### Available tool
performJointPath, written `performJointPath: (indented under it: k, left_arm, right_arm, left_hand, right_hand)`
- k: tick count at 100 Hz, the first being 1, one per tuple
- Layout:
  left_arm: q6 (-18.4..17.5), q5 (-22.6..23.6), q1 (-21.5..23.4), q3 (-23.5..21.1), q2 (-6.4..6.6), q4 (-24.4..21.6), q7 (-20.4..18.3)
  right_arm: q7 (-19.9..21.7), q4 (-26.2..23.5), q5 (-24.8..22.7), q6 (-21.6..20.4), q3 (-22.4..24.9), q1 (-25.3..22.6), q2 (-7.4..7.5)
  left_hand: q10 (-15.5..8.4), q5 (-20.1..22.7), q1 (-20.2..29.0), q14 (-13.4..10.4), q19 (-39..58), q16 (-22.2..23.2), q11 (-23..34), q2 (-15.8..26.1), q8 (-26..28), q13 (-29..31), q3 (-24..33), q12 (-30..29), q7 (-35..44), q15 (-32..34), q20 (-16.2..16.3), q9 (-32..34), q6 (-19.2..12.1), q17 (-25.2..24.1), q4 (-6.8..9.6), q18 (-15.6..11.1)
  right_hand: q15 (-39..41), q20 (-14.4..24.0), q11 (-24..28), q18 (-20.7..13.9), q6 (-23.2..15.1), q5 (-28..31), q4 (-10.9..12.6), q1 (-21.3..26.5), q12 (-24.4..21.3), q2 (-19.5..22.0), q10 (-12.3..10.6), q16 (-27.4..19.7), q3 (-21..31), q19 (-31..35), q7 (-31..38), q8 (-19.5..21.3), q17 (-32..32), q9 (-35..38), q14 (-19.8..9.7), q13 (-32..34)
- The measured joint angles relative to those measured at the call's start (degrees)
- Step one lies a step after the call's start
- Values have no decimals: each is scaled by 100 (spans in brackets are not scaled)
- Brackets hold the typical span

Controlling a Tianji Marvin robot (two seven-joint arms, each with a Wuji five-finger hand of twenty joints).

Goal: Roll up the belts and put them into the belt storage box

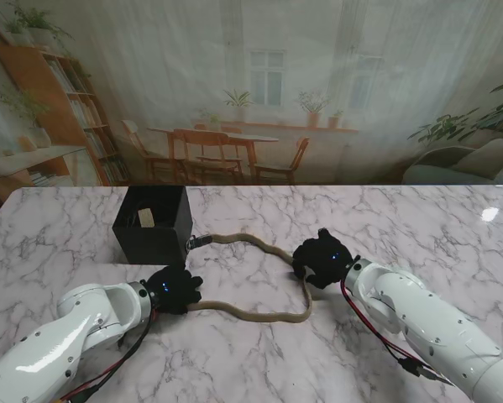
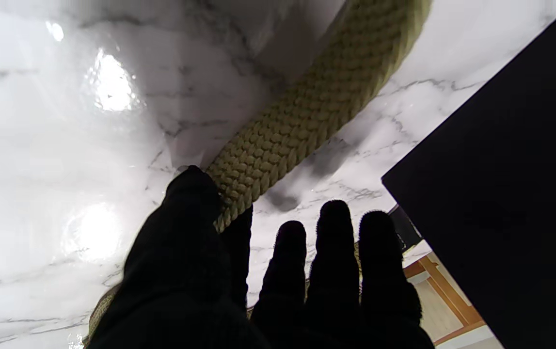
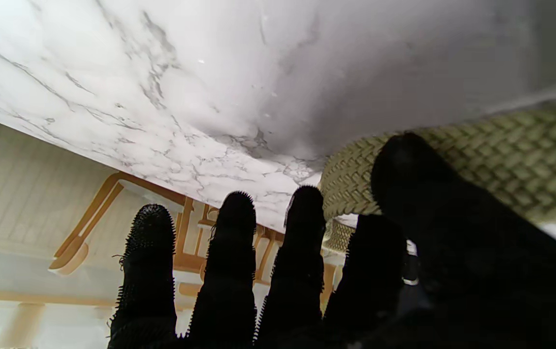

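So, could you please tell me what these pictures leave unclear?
- Stand view: the black box walls hide most of its inside; the pale item there is too small.
- Stand view: the left hand covers the belt end.
- Right hand: its grip is hidden.

Bare counter (image 1: 419, 222) across right half of frame and along far edge: free passage. Black box (image 1: 153, 223) blocking upper left-centre, open top. Belt (image 1: 259, 316) looping across centre from box corner to lower middle, in the way btwn both hands. Narrow gap btwn box and left hand (image 1: 174, 289).
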Motion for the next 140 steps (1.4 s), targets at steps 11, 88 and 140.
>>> performJointPath:
  k: [11, 88, 140]
  left_arm:
    - [-21, 48, 62, -84, 0, -24, 11]
    - [-116, 346, 638, -835, -1, -343, 444]
    - [23, -77, 561, -708, -13, -177, 412]
  right_arm:
    - [-202, 203, 220, -121, -27, 33, -30]
    - [-20, -2426, -1044, -898, 3536, -2848, -52]
    - [1030, -3439, -1053, -148, 3920, -4261, -47]
  left_hand:
    - [-3, 0, 0, -2, 5, 48, 17, 0, 12, 7, 0, 6, 21, 10, 0, 69, 5, 1, 0, 0]
    - [-144, 1, 149, -62, 74, 117, 155, -9, 215, 224, 134, 217, 201, 68, 0, 281, 286, 85, 0, -2]
    - [-138, -502, -1072, -7, 85, 131, -67, 788, -1340, 243, -253, 108, -2838, 68, 0, 407, 193, 20, -1, -1]
  right_hand:
    - [81, -1, 56, -2, 0, 153, -13, 22, 230, -116, 104, 8, -6, 13, 136, -109, 63, 1183, -157, 524]
    - [1466, -26, 1757, -4, 503, 432, -65, 339, 2317, -468, 787, 1520, 295, 190, 297, -260, 736, 3451, -192, 2393]
    - [1400, -26, 990, 90, 911, 317, 66, 374, 1951, -85, 922, 1581, 68, 190, -13, -492, 637, 3329, 26, 2295]
